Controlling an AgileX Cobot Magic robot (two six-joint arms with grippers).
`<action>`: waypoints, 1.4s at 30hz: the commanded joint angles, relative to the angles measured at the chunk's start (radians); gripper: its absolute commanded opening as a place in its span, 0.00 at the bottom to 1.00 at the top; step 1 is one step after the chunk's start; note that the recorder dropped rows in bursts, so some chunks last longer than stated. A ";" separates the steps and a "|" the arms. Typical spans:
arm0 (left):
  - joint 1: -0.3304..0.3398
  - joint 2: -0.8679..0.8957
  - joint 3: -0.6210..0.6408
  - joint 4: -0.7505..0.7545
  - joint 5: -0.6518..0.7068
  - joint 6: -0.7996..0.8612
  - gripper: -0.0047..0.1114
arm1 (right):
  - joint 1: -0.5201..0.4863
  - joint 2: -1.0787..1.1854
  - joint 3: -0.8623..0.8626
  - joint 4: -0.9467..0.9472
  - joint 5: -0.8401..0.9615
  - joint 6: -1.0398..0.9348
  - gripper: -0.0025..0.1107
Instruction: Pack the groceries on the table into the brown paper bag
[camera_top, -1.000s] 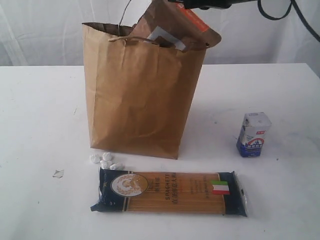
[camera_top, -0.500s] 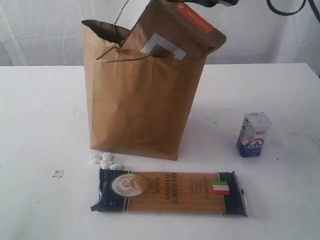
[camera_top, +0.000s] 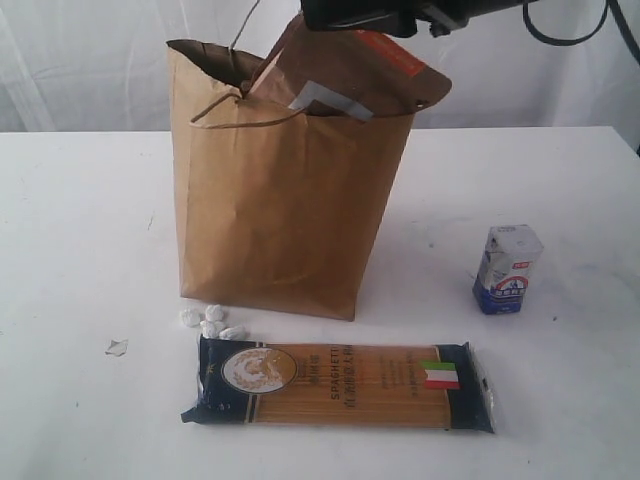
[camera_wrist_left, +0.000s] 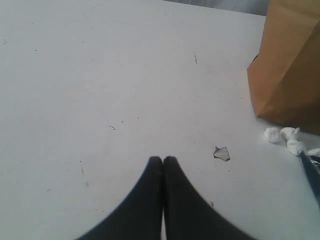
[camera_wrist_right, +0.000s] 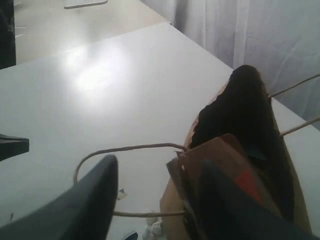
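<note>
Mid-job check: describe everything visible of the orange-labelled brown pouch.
The orange-labelled brown pouch is a flat, kraft-looking packet with an orange band near its top, a pale square panel on its face and a small dark spot by one upper corner. It stands tilted in the mouth of the brown paper bag, lower part hidden inside, upper part sticking out and leaning against the rim. The right claw is just above it, open; whether it touches the pouch is unclear.

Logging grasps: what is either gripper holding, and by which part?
Nothing: right gripper open at the top of the orange-labelled brown pouch; left gripper shut, empty.
</note>
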 joint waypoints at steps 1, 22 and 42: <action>-0.006 -0.002 0.003 -0.004 -0.004 0.001 0.04 | -0.002 -0.003 -0.007 0.004 -0.085 0.005 0.46; -0.006 -0.002 0.003 -0.004 -0.004 0.001 0.04 | 0.009 -0.016 -0.010 0.014 -0.024 0.023 0.02; -0.006 -0.002 0.003 -0.004 -0.004 0.001 0.04 | 0.060 0.071 -0.008 -0.042 -0.016 0.147 0.06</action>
